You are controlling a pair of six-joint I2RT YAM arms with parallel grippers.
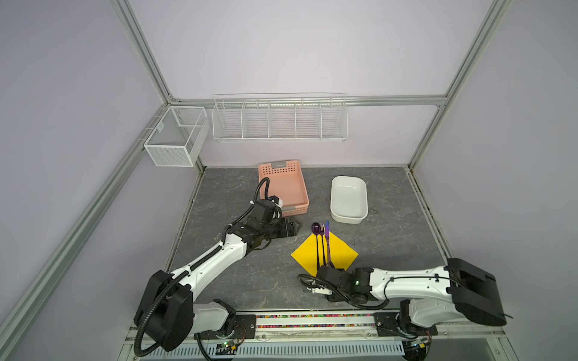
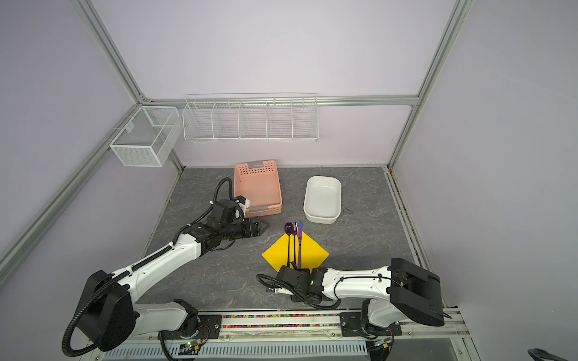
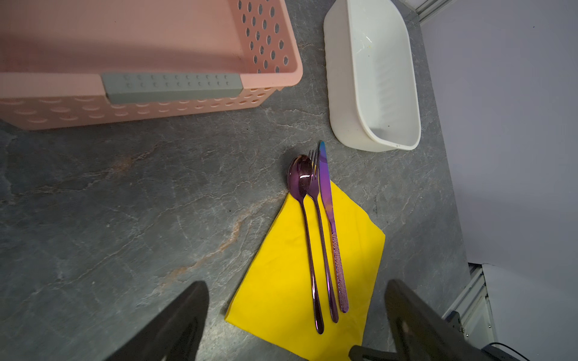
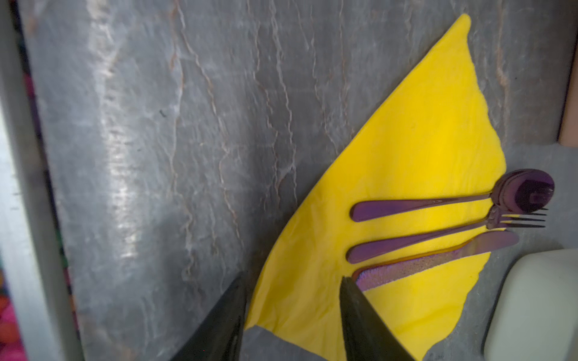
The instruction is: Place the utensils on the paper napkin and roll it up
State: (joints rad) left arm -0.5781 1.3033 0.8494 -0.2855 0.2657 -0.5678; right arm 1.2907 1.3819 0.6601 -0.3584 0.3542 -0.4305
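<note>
A yellow napkin (image 1: 342,253) (image 2: 314,253) is laid flat on the grey table (image 1: 400,237), toward the front middle, turned so that one corner points to the back. Three purple utensils are laid side by side along its middle: in both top views the spoon (image 1: 316,228) is on the left, the fork (image 3: 313,178) in the middle and the knife (image 1: 327,233) on the right. Their handles rest on the napkin, while the heads reach past the far corner onto the bare table. In the left wrist view the spoon bowl and the fork head are seen touching or nearly so; which cannot be told.

The right gripper (image 4: 294,279) is held low at the front corner of the napkin. Its fingers (image 4: 359,318) are seen parted, with the napkin's edge lying flat in the gap and nothing clamped. One finger stands just beside the end of the knife handle; contact cannot be told. In the top views this gripper is mostly hidden under its own wrist.

The left gripper (image 1: 294,227) (image 2: 263,226) is held above the table, to the left of the utensil heads and apart from them, just in front of a pink basket (image 1: 283,187). Its jaws are spread wide and nothing is held between them.

A white tub (image 1: 348,215) stands behind the napkin and to its right, near the knife tip but not touching it. The basket is set to the left of the tub, with a gap between them.
</note>
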